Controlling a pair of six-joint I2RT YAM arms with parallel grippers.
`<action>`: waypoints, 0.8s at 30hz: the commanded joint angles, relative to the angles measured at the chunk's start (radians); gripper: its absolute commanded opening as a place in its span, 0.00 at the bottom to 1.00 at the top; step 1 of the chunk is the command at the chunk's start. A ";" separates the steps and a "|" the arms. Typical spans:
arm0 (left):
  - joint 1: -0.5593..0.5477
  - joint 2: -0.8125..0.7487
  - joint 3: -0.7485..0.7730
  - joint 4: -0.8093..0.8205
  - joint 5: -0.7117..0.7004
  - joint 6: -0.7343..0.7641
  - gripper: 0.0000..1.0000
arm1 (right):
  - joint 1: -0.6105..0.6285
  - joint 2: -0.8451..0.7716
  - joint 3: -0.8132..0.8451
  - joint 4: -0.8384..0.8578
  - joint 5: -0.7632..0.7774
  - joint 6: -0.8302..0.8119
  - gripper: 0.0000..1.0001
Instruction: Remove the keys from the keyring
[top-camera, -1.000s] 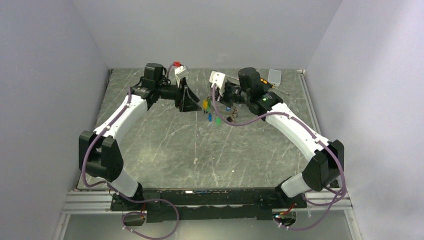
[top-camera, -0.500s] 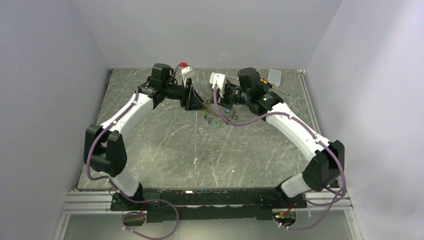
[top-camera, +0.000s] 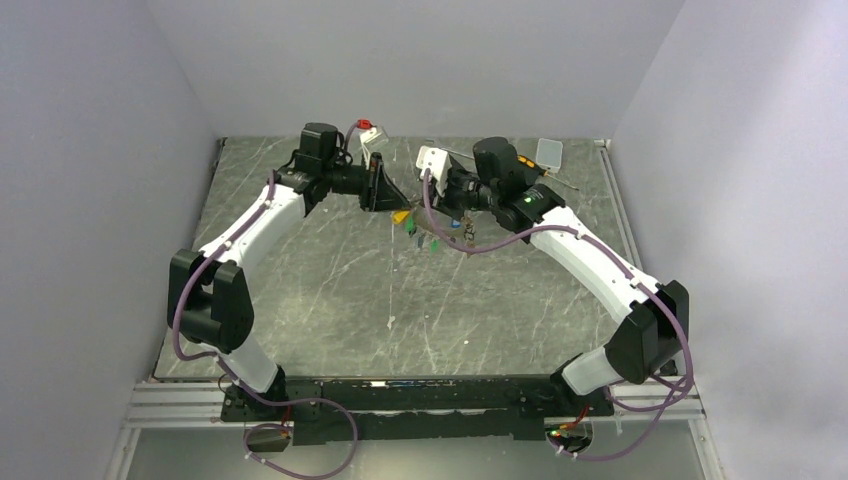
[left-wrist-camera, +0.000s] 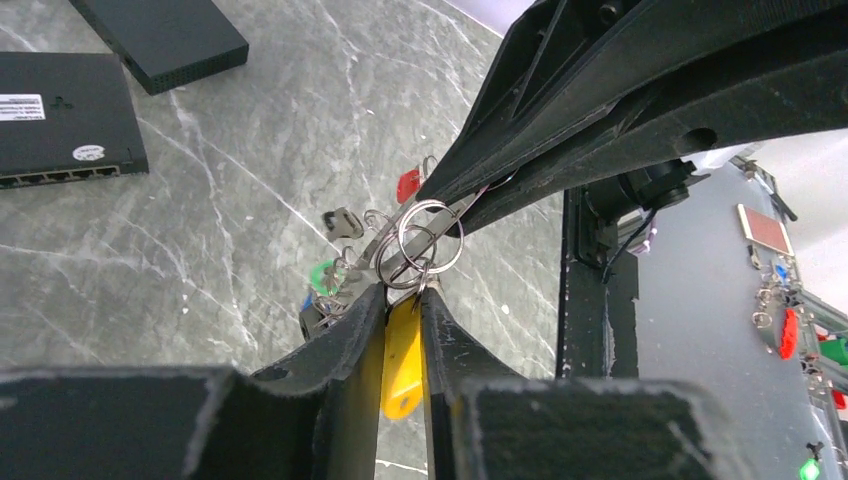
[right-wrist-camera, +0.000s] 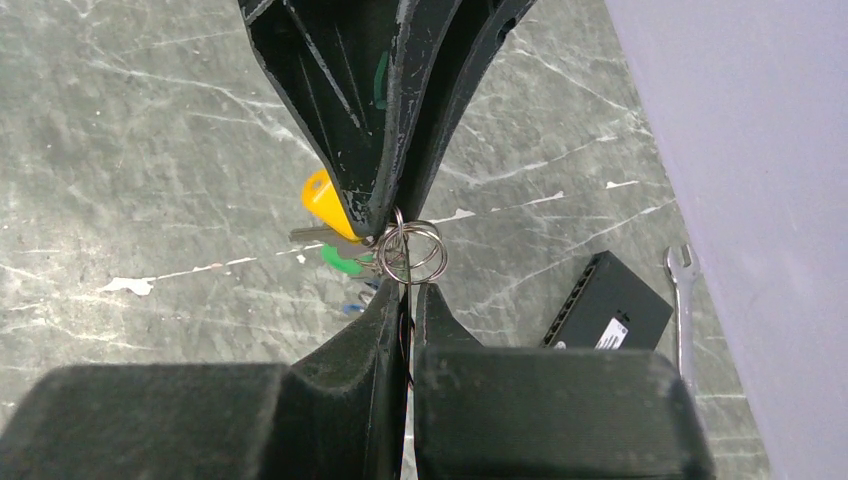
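The keys hang in a bunch above the table between both arms. My left gripper (left-wrist-camera: 403, 300) is shut on the yellow key (left-wrist-camera: 402, 360), its head pinched between the pads. Red (left-wrist-camera: 408, 185), green (left-wrist-camera: 323, 275) and dark (left-wrist-camera: 343, 222) keys dangle from small silver split rings (left-wrist-camera: 430, 237). My right gripper (right-wrist-camera: 410, 292) is shut on the keyring (right-wrist-camera: 407, 329), a thin dark wire running down between its jaws. In the right wrist view the yellow key (right-wrist-camera: 320, 195) and a green key (right-wrist-camera: 345, 260) show beside the left fingers. From above, the two grippers meet tip to tip at the yellow key (top-camera: 401, 215).
Two flat black boxes (left-wrist-camera: 60, 120) (left-wrist-camera: 160, 35) lie on the marble table by the right arm. Another black box (right-wrist-camera: 610, 305) and a silver wrench (right-wrist-camera: 682, 290) lie near the back wall. A pale small case (top-camera: 549, 152) sits at the back right.
The left arm shifted slightly at the key bunch and its jaws closed from wide open onto the yellow key. The right arm held still with the ring.
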 joint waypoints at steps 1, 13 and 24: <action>-0.034 -0.019 0.058 -0.053 0.045 0.053 0.21 | 0.004 -0.037 0.031 0.109 0.092 -0.005 0.00; -0.044 -0.026 0.093 -0.164 -0.102 0.151 0.22 | 0.016 -0.036 0.021 0.113 0.136 -0.025 0.00; -0.062 -0.036 0.209 -0.318 -0.202 0.274 0.01 | 0.034 -0.032 0.005 0.115 0.217 -0.085 0.00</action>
